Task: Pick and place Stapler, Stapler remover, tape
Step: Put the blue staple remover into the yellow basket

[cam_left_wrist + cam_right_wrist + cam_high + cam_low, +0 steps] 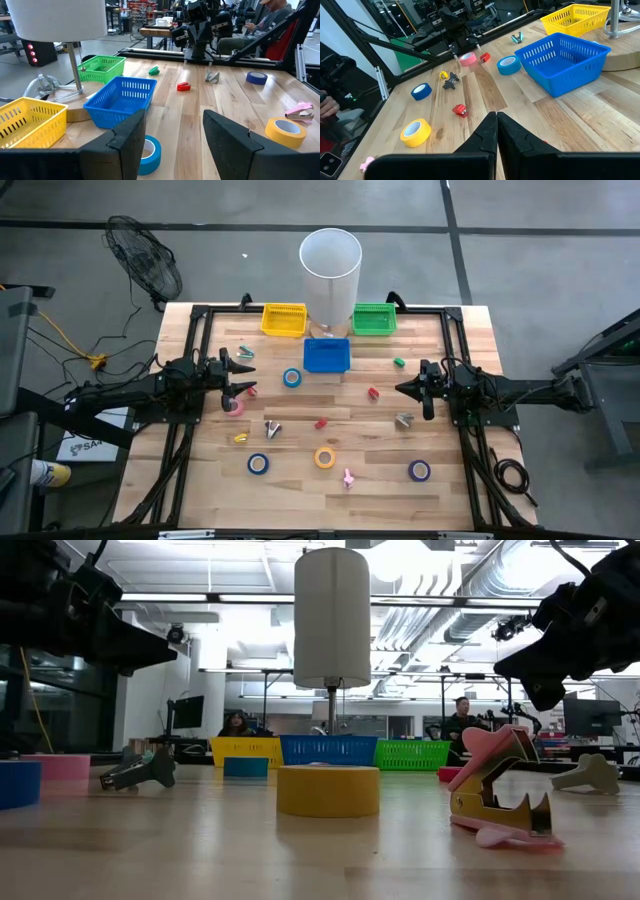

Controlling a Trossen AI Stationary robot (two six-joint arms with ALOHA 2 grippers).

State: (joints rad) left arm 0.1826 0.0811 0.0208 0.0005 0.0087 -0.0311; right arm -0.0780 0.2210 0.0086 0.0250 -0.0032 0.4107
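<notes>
Along the table's far edge sit three baskets, yellow (284,319), blue (326,354), green (374,318), likely sorting bins. Left gripper (243,373) hovers spread, empty, just beside the pink tape (234,406). Right gripper (404,389) waits pressed together, empty. Staplers, removers, tapes lie scattered mid-table, none binned
</notes>
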